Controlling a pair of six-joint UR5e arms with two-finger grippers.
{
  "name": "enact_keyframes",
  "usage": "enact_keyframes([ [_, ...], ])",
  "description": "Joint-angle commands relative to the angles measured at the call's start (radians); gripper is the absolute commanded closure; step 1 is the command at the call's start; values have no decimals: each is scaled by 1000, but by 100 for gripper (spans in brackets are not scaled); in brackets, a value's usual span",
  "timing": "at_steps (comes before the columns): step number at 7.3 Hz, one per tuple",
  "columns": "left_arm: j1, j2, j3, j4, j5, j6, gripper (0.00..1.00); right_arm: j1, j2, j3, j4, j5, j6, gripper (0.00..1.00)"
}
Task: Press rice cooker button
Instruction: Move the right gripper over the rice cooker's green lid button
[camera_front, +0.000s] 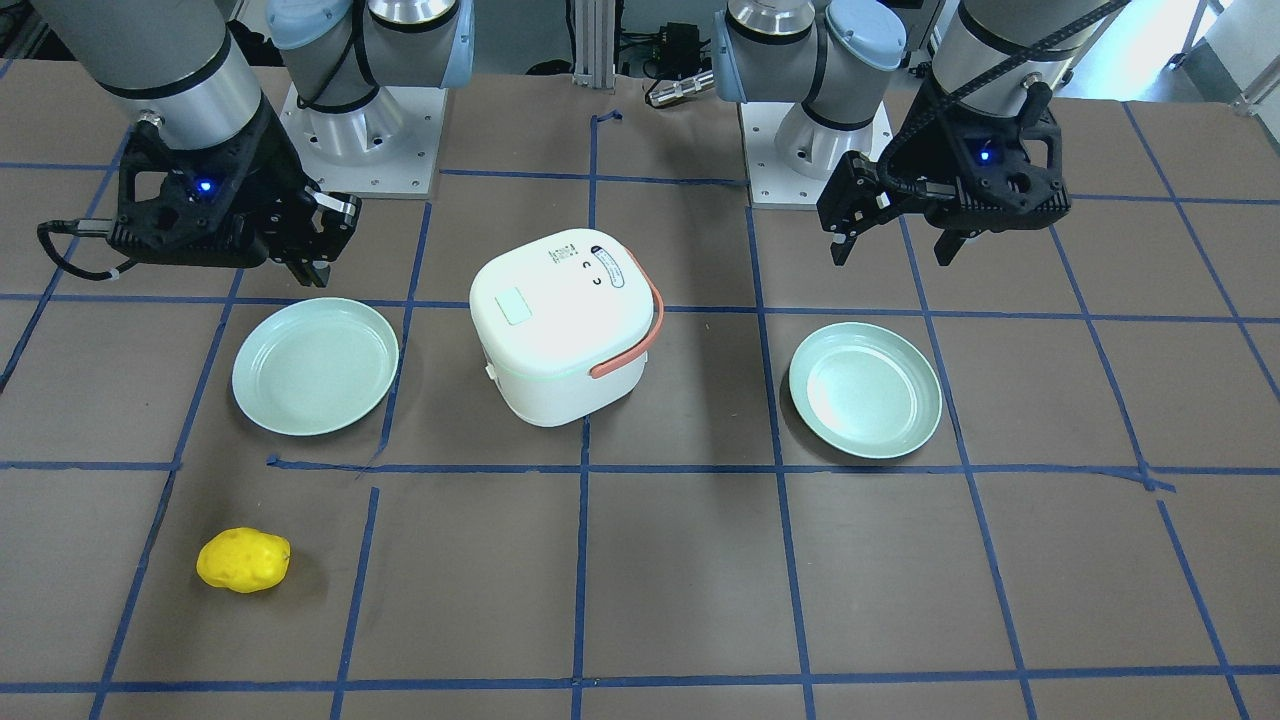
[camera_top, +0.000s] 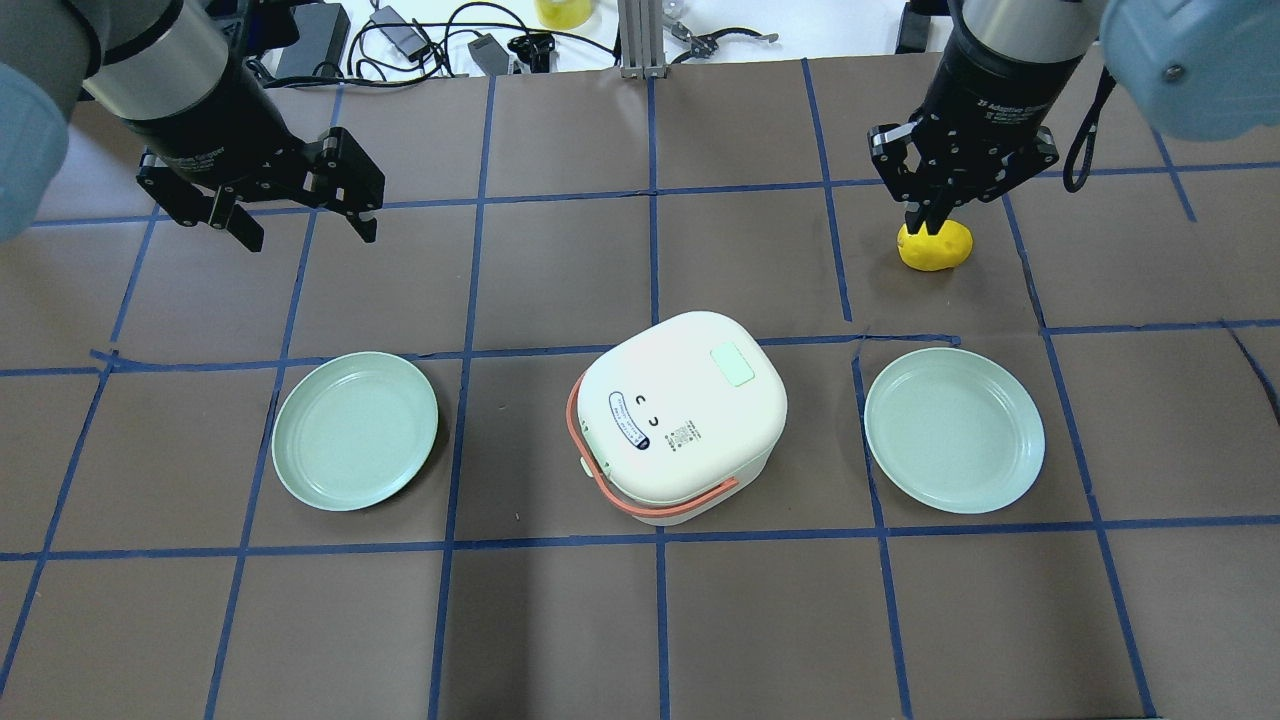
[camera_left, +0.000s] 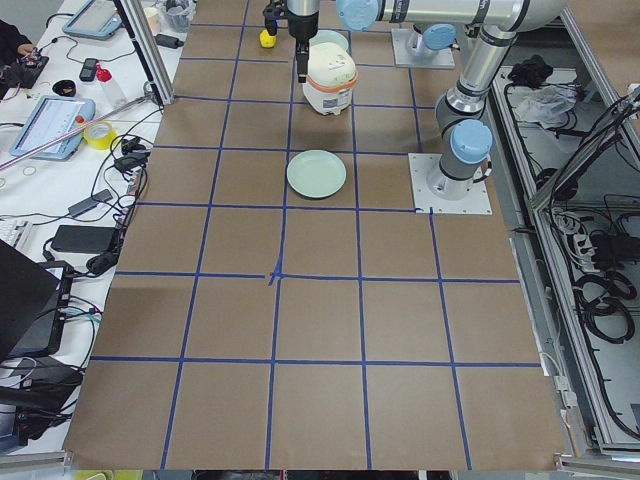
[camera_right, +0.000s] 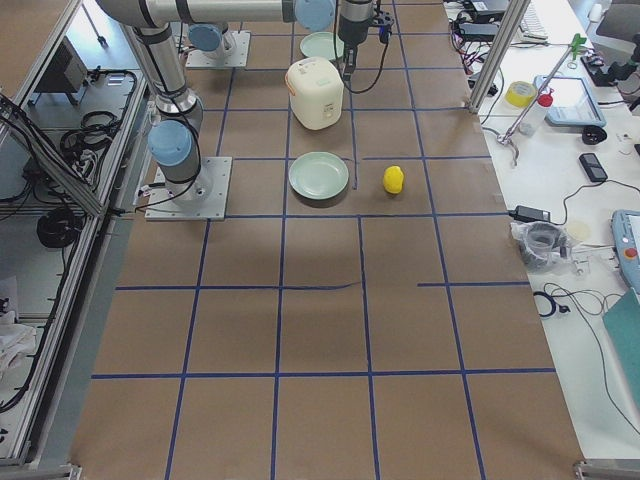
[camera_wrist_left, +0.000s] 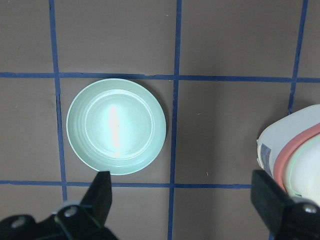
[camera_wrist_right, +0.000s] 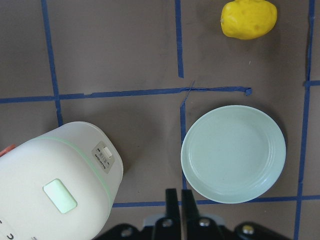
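The white rice cooker (camera_top: 690, 440) with an orange handle stands mid-table between two plates. Its pale mint button (camera_top: 732, 364) sits in the lid's top and also shows in the front view (camera_front: 517, 306) and the right wrist view (camera_wrist_right: 60, 195). My left gripper (camera_top: 308, 235) is open and empty, hovering beyond the left plate, well apart from the cooker. My right gripper (camera_top: 925, 225) is shut on nothing, hovering near the right plate, short of a yellow potato-like object (camera_top: 940, 250). In the right wrist view the shut fingers (camera_wrist_right: 171, 200) are to the right of the button.
A mint plate (camera_top: 355, 430) lies left of the cooker and another (camera_top: 955, 430) lies right of it. The left wrist view shows the left plate (camera_wrist_left: 116, 125) and the cooker's edge (camera_wrist_left: 295, 145). Blue tape lines grid the brown table.
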Motion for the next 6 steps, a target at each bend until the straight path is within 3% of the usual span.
enact_keyframes([
  [1,0,0,0,0,0,0,0,55,17,4,3,37,51,100],
  [6,0,0,0,0,0,0,0,176,67,99,-113,68,148,100],
])
